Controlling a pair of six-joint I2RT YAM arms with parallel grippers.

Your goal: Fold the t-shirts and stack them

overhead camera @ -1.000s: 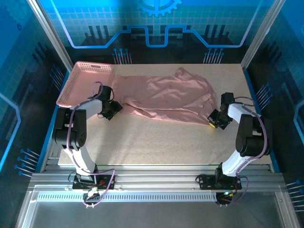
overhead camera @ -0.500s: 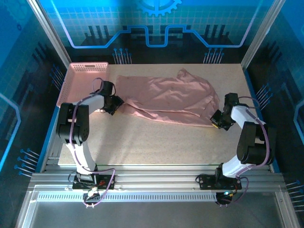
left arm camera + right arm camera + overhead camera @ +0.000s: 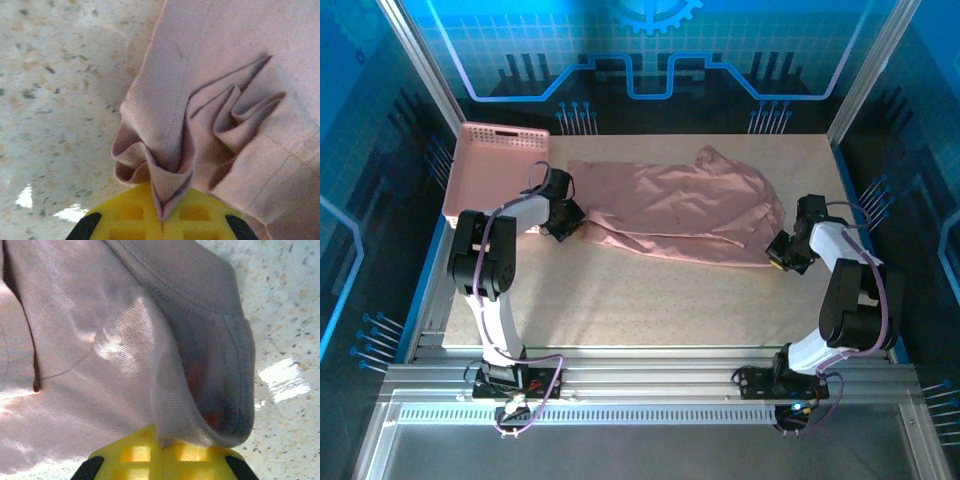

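One thin pink t-shirt lies rumpled across the far half of the table. The left gripper is clamped on its bunched left edge and the right gripper is clamped on its right hem. It looks light and limp, so I'd hold it by the corners.

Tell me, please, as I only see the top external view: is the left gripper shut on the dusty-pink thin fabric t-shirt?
Observer: Yes. In the left wrist view the left gripper is shut on a bunched fold of the dusty-pink thin fabric t-shirt.
Operator: And the other arm?
Observer: The right wrist view shows the right gripper shut on a doubled-over stitched hem.
Operator: Is the cloth flat near the left pinch?
Observer: No, it gathers into deep creases there.
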